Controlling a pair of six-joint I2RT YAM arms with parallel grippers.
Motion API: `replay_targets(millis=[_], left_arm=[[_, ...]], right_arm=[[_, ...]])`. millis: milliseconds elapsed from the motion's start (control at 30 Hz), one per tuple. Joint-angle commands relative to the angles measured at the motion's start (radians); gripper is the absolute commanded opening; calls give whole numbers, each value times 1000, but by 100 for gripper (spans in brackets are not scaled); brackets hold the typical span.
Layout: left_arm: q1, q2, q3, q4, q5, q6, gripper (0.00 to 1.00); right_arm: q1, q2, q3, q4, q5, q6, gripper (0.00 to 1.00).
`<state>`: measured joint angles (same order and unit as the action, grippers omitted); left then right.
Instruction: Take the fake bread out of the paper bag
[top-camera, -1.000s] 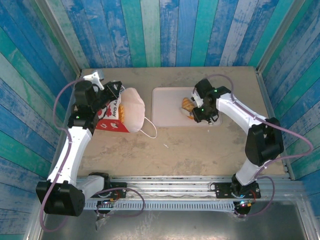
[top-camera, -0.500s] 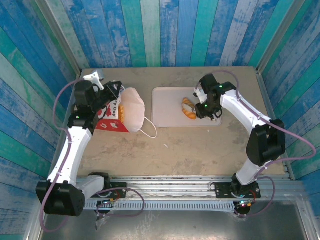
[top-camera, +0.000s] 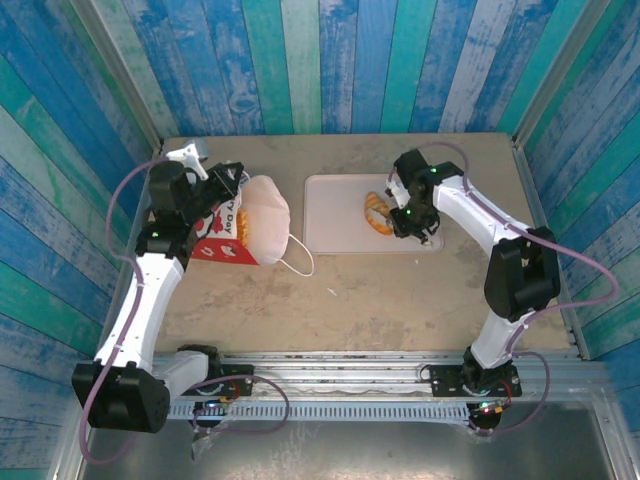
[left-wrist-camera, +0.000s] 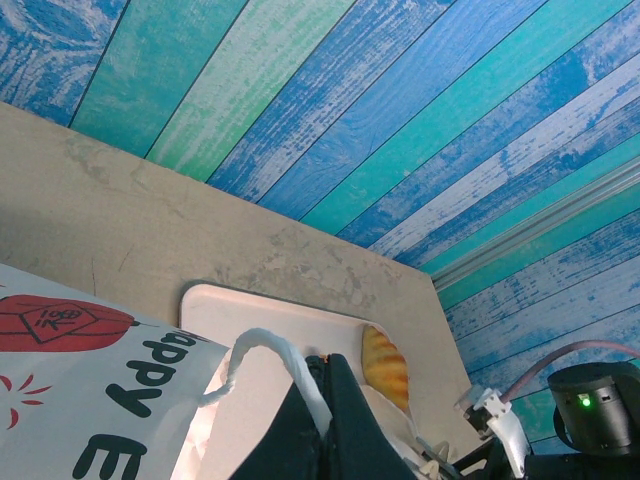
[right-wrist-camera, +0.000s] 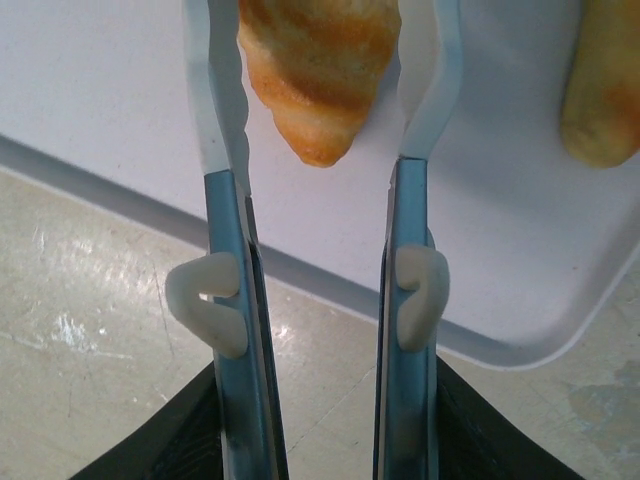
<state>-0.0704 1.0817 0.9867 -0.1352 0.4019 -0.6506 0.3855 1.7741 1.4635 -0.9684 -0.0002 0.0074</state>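
Croissant, golden-brown and ridged, lies on smooth white round-cornered tray.

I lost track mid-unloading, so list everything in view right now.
paper bag: one, red and white, on its side at the table's left, mouth toward the tray
tray: one, pale, back centre of the table
fake bread: three visible, golden-brown, two on the tray's right part, one in the paper bag's mouth
table: one, beige
left gripper: shut on the paper bag's top edge by its string handle
right gripper: open, fingers either side of one bread piece
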Motion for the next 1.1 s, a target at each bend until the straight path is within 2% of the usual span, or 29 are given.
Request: replay_targets(millis=[0, 333, 433, 633, 1067], left_arm=[[-2, -20, 8, 14, -2, 15, 3], [-1, -12, 9, 14, -3, 25, 3], [-2, -11, 6, 14, -1, 25, 4], [-2, -11, 2, 17, -2, 23, 4], [-2, -12, 4, 22, 3, 16, 4]], right_arm=[[-10, 19, 51, 11, 59, 62, 46], [-39, 54, 105, 21, 108, 173, 49], [-41, 40, 110, 30, 78, 181, 51], [-39, 9, 104, 44, 67, 131, 55], [-40, 51, 104, -2, 64, 84, 50]])
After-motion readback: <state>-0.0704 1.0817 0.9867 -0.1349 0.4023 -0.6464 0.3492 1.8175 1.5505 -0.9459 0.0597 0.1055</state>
